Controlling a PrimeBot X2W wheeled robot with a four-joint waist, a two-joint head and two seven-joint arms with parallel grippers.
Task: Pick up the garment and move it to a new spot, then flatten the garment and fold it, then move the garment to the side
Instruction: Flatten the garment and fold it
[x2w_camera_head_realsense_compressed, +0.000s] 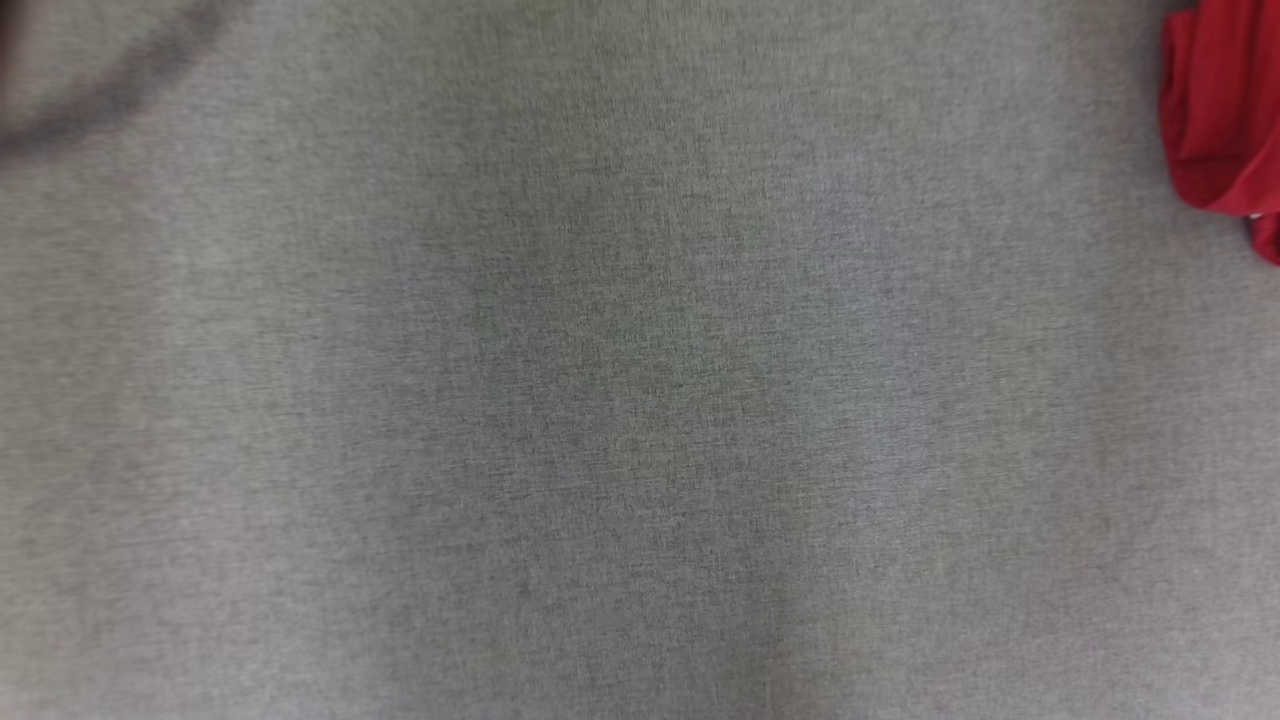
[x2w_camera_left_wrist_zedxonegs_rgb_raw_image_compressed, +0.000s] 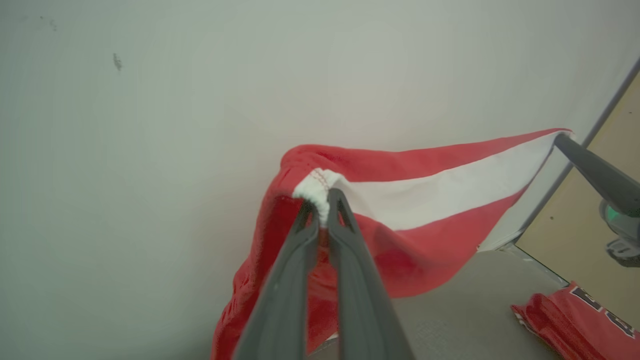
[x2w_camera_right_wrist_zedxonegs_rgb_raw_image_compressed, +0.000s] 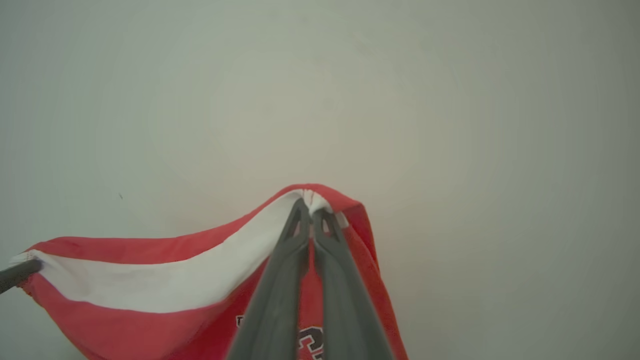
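Garment (x2w_camera_left_wrist_zedxonegs_rgb_raw_image_compressed: 440, 195): red with a broad white band (x2w_camera_left_wrist_zedxonegs_rgb_raw_image_compressed: 450, 192). It is held up in the air and stretched between the two grippers, with its lower part hanging toward the table.
Lettering (x2w_camera_right_wrist_zedxonegs_rgb_raw_image_compressed: 312, 345): dark print on the red cloth, seen below the fingers in the right wrist view.
Left gripper (x2w_camera_left_wrist_zedxonegs_rgb_raw_image_compressed: 324, 200): fingers pinched together on a bunched white corner of the garment.
Right gripper (x2w_camera_right_wrist_zedxonegs_rgb_raw_image_compressed: 310, 205): fingers pressed tight on the other end of the white band.
Wall (x2w_camera_left_wrist_zedxonegs_rgb_raw_image_compressed: 200, 100): pale and plain, behind the garment.
Table (x2w_camera_head_realsense_compressed: 640, 400): covered in grey fabric.
Second red piece (x2w_camera_left_wrist_zedxonegs_rgb_raw_image_compressed: 570, 320): lies on the table with dark letters on it, apart from the held garment.
Red cloth (x2w_camera_head_realsense_compressed: 1220, 110): at the head view's top right edge; I cannot tell which piece it is.
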